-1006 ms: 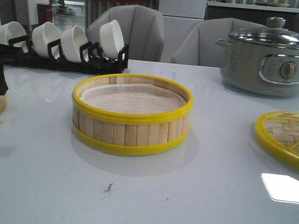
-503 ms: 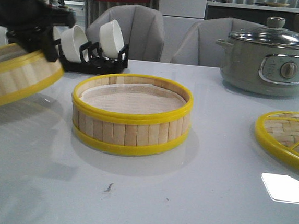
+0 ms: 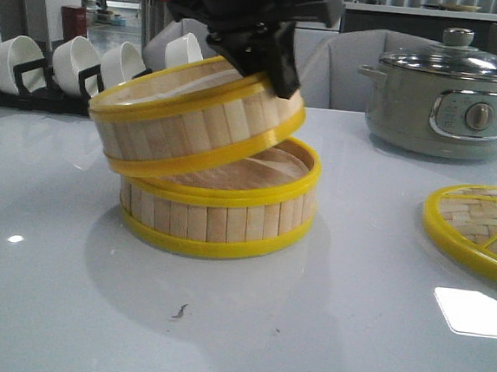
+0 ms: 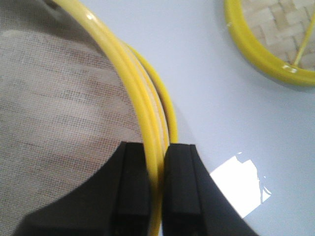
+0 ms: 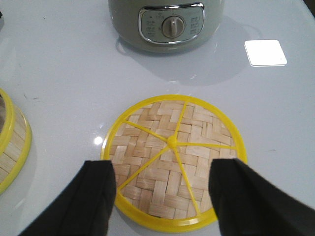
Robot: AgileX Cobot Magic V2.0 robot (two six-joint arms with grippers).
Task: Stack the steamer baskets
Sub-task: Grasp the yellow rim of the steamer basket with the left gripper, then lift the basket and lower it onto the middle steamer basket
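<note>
One steamer basket (image 3: 220,214) with pale slat walls and yellow rims stands on the white table in the middle of the front view. My left gripper (image 3: 272,70) is shut on the far right rim of a second steamer basket (image 3: 189,120) and holds it tilted over the first, its right side higher, its lower left edge at the standing basket's rim. In the left wrist view the fingers (image 4: 179,187) pinch the yellow rim (image 4: 147,128) beside the white liner (image 4: 54,113). My right gripper (image 5: 162,196) is open and empty above the woven lid (image 5: 173,157).
The woven bamboo lid (image 3: 484,228) lies flat at the right edge of the table. A grey-green electric pot (image 3: 448,95) with glass lid stands at the back right. A black rack of white bowls (image 3: 76,71) stands at the back left. Grey chairs stand behind the table.
My left gripper has carried the second basket from the far left, up and rightward, to over the standing basket. The standing basket, lid and pot have not moved.
</note>
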